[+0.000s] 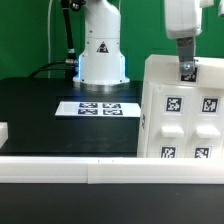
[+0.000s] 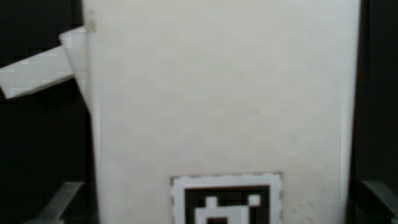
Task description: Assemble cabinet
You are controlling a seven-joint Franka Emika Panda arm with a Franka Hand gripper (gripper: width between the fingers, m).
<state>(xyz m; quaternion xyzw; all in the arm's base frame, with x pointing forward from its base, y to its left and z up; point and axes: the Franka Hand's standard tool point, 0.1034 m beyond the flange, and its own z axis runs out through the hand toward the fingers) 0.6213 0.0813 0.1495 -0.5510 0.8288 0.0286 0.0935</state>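
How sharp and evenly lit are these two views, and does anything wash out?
Exterior view: soft overall; the cabinet and the white rail in front nearly blow out against the black table, though the tags stay readable. Wrist view: blurry, the cabinet fills the frame as a flat pale surface, its tag smeared; the end effector fingers are dark and indistinct.

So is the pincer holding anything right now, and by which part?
It cannot be told: the pincer is at the cabinet's top edge, but neither view shows whether its fingers are closed on it.
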